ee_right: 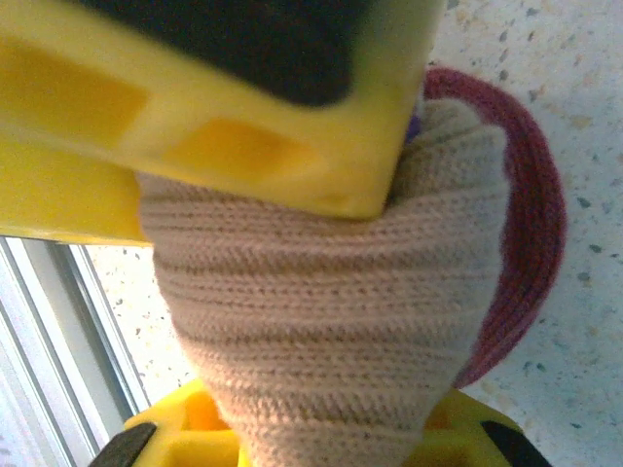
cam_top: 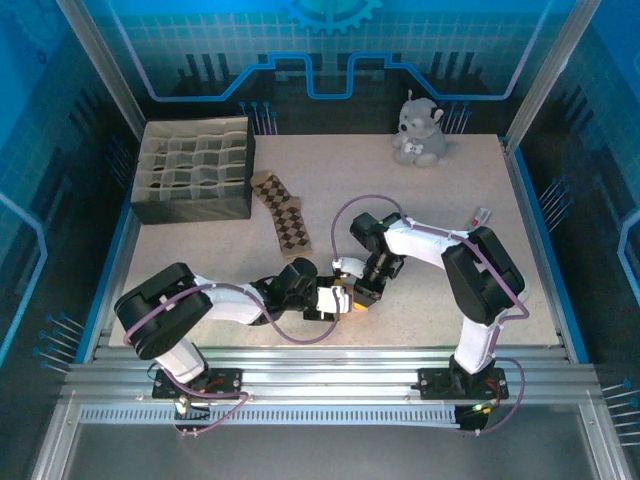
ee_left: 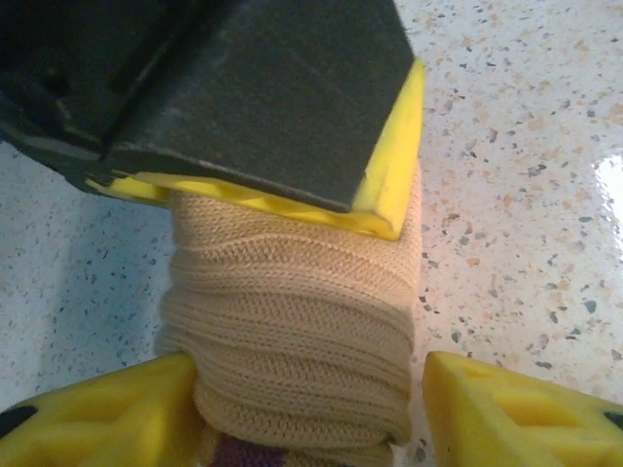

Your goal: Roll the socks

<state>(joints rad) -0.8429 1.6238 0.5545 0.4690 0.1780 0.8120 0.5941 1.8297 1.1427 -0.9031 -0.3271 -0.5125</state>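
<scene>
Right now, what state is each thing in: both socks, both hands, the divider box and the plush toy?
beige sock, rolled into a bundle, clamped by the right hand.
argyle sock, flat and unrolled on the table, beside the box.
left hand, open around the beige sock, one finger touching it, the other apart.
right hand, shut on the beige sock.
divider box, upright, top open.
plush toy, sitting upright.

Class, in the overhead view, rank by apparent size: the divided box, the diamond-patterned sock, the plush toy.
1. Divided box, clearly largest.
2. Diamond-patterned sock and plush toy look alike: sock longer, toy bulkier, so unranked.
</scene>
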